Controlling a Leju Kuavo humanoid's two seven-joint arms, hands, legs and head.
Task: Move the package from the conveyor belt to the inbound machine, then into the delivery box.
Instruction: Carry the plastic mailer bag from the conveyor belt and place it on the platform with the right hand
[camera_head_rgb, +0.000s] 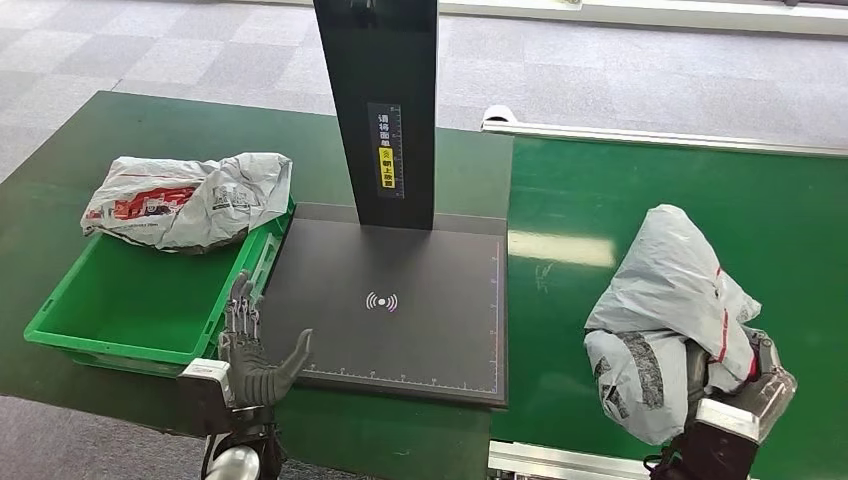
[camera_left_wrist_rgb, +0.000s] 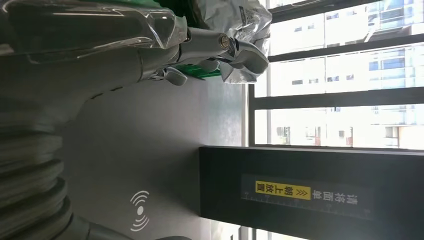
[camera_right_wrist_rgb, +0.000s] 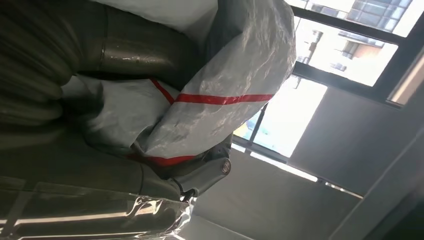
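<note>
- Green conveyor belt (camera_head_rgb: 780, 230) fills the frame's right, with our crumpled grey plastic package (camera_head_rgb: 665, 320) held above it at lower right.
- Our right hand (camera_head_rgb: 735, 395) grips it; our left hand (camera_head_rgb: 255, 350) hovers spread, lower left.
- We should set it label-up on the black scanner plate (camera_head_rgb: 400, 330).

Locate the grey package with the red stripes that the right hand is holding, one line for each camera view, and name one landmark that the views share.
Head view: grey package with red stripes at lower right, over the green conveyor belt, held by the right hand.
Left wrist view: not in it.
Right wrist view: package fills the upper middle, held by the hand.
Shared landmark: the package's red stripe.
</note>
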